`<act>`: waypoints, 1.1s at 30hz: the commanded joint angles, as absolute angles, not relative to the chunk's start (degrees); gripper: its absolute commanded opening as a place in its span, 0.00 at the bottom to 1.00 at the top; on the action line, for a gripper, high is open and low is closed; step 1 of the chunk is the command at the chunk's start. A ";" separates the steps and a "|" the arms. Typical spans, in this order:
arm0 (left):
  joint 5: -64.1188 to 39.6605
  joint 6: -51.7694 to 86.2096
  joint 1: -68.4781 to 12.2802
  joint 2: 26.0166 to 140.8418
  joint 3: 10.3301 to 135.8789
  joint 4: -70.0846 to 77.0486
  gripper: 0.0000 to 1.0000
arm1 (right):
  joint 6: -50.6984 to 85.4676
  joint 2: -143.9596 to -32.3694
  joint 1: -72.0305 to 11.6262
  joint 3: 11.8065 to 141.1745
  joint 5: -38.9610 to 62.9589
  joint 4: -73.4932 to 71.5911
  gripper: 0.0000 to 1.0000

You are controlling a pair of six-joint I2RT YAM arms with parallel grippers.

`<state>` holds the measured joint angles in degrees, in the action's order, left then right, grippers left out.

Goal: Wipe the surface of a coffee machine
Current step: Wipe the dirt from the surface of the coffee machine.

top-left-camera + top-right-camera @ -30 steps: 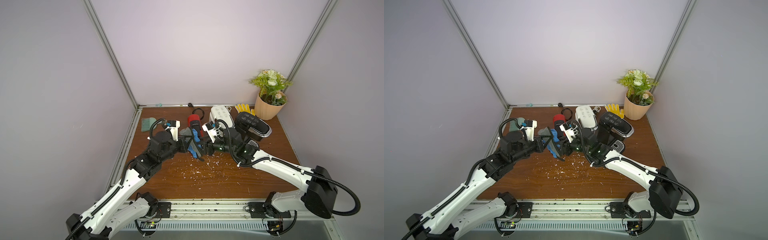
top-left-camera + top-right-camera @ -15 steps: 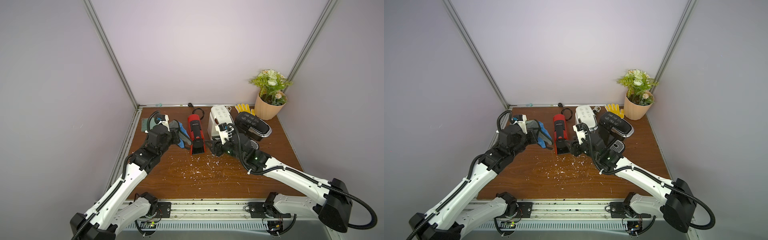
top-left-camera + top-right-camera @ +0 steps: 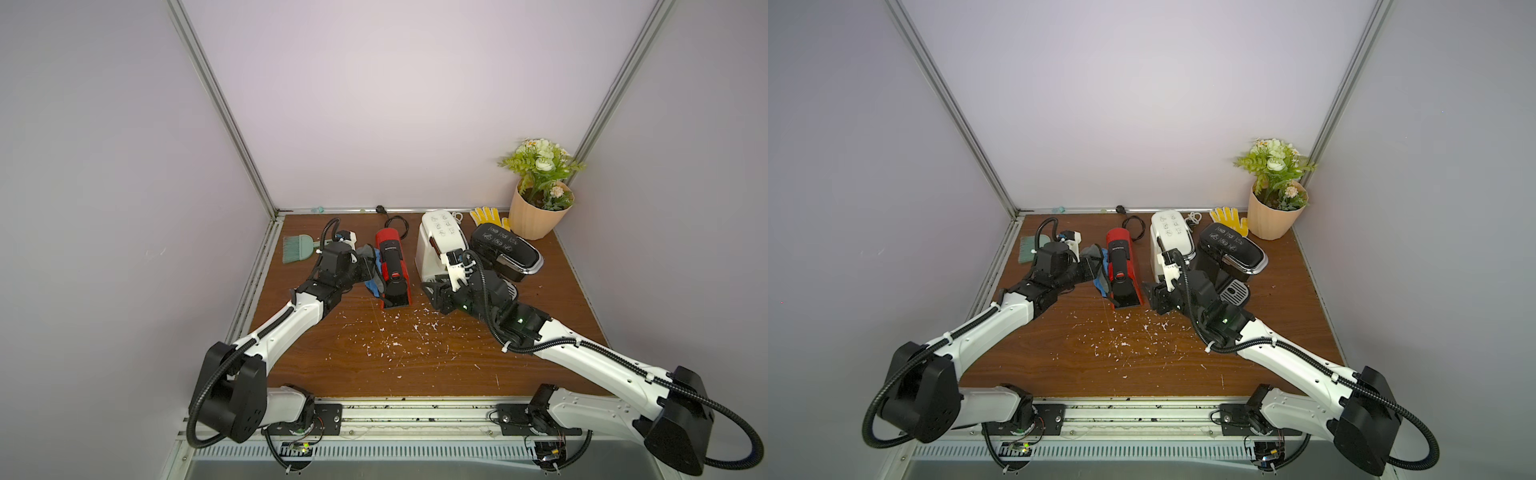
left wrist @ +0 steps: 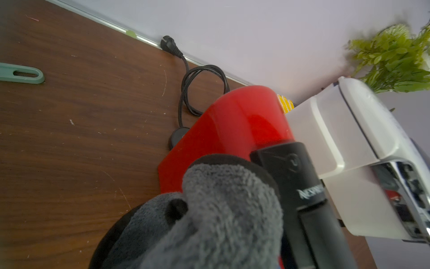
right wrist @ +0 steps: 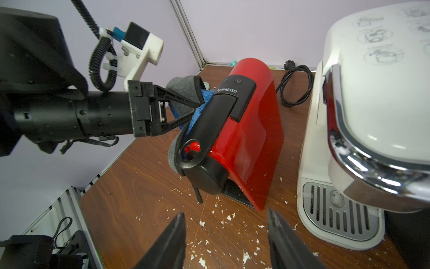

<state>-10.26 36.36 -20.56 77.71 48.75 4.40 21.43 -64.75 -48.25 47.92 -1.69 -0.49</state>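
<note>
At the rear centre of the table (image 3: 415,365), the red coffee machine (image 3: 392,266) stands upright on its base. Its long axis runs from the back wall toward the front edge, slightly slanted. The black brewing head and drip base point toward the front.

The left gripper (image 5: 196,106) is clamped tight on a grey and blue cloth (image 5: 183,93). The cloth is pressed against the side of the machine that faces the left arm.

The right gripper (image 5: 226,233) stands about half open and holds nothing. It is raised well above the table, to the right of the machine's front corner.

The surface is dark wood grain, littered with white crumbs (image 3: 399,332) in front of the machines. A white coffee machine (image 3: 438,239) and a black coffee machine (image 3: 505,249) stand to the right. A coiled power cord (image 4: 197,88) lies behind the red unit. The walls are pale lilac, with metal corner profiles.
</note>
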 commanded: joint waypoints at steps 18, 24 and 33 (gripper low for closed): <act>-12.04 32.31 -21.35 87.36 48.19 6.46 0.00 | 21.75 -64.75 -47.91 47.94 -3.87 -0.49 0.59; -7.90 31.37 -21.51 75.76 55.33 -2.05 0.00 | 22.06 -65.89 -47.99 47.88 -2.90 -1.81 0.59; -7.03 33.02 -21.49 77.85 51.66 2.85 0.00 | 22.30 -65.45 -47.92 47.62 -2.62 -1.52 0.59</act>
<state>-7.40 31.94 -20.97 74.46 54.63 2.44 21.87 -66.52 -48.18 47.92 -2.70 0.14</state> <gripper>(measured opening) 0.193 0.585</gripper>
